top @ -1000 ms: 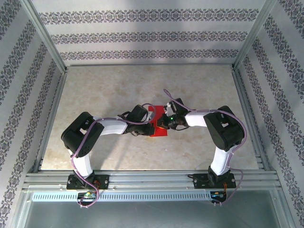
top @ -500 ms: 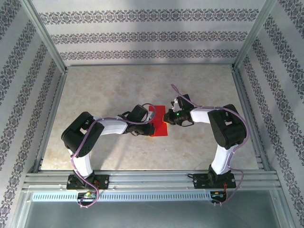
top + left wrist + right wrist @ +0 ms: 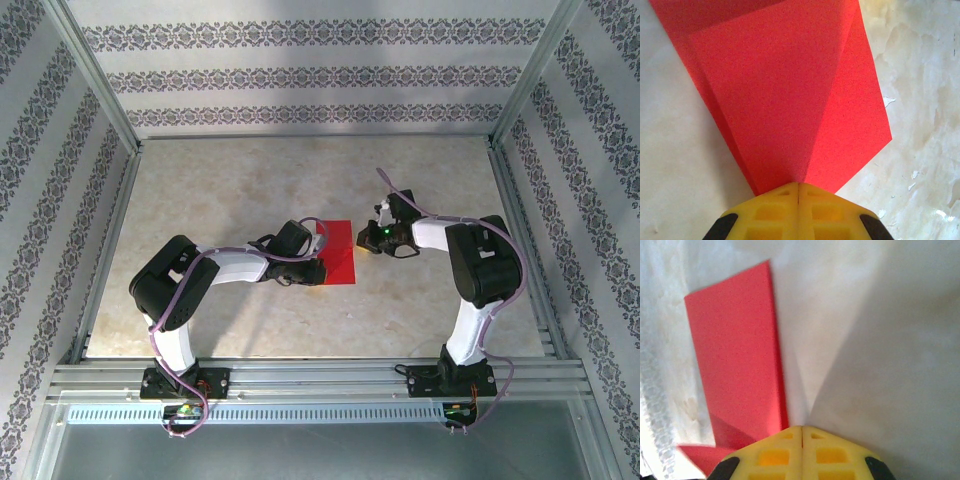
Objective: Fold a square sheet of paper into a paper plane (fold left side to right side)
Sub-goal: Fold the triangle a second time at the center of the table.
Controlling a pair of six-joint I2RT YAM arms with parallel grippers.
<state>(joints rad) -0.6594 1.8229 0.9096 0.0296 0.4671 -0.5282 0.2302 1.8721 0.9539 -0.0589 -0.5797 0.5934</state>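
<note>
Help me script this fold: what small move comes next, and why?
Probably bring the right claw back over the sheet to press the fold, and keep the left claw in place: it is shut on the square sheet of paper, already folded double, and the top layer tents up; the right claw is shut, off the sheet.

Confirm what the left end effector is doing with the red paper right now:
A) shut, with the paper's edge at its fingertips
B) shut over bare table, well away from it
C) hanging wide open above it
A: in the left wrist view the left end effector has its yellow fingers pressed together with no gap, and the red paper runs right in to their tips.
</note>
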